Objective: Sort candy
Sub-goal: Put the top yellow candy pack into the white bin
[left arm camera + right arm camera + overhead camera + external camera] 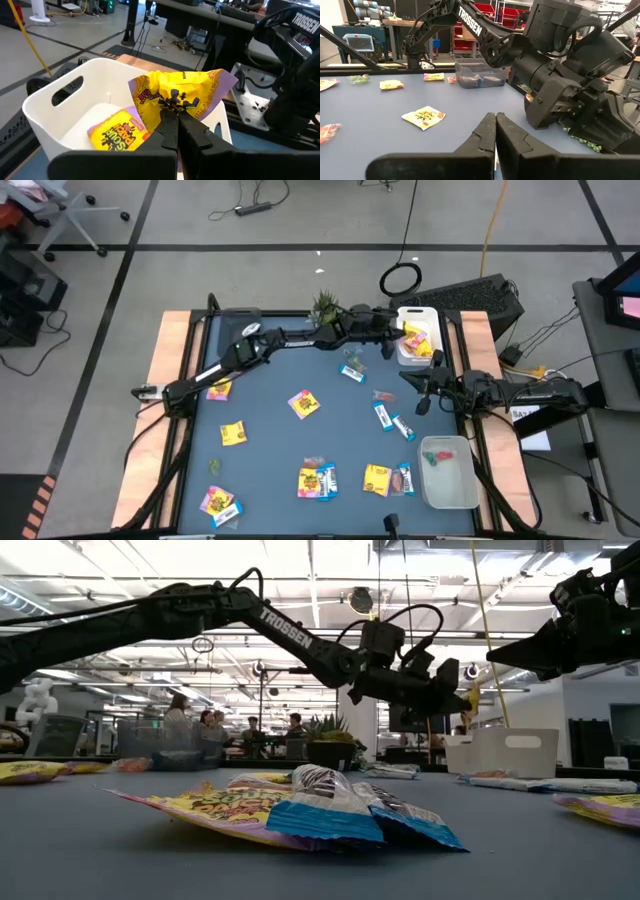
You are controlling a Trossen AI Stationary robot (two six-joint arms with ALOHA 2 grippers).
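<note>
My left gripper [176, 114] reaches across to the table's far right and is shut on a yellow candy packet [180, 87] with a purple back. It holds the packet over the white bin [55, 107], also seen in the high view [400, 358]. Another yellow packet [117, 132] lies inside that bin. More candy lies flat on the blue table: yellow packets [303, 403] [233, 433] and blue-and-white bars [382, 415]. My right gripper [495, 117] waits shut and empty at the table's right edge [425, 395]. My left gripper pinches the yellow packet at a crumpled spot near its lower edge [172, 102] between its two fingertips. The fingers come nearly level from the table's left side. The packet stands up from the fingertips, creased, clear of the white bin's rim.
A clear bin [447, 470] with small pieces stands at the near right. A small green potted plant [325, 307] sits at the far edge beside my left arm. Piled packets [300, 810] lie close to the low camera. People sit in the room beyond the table.
</note>
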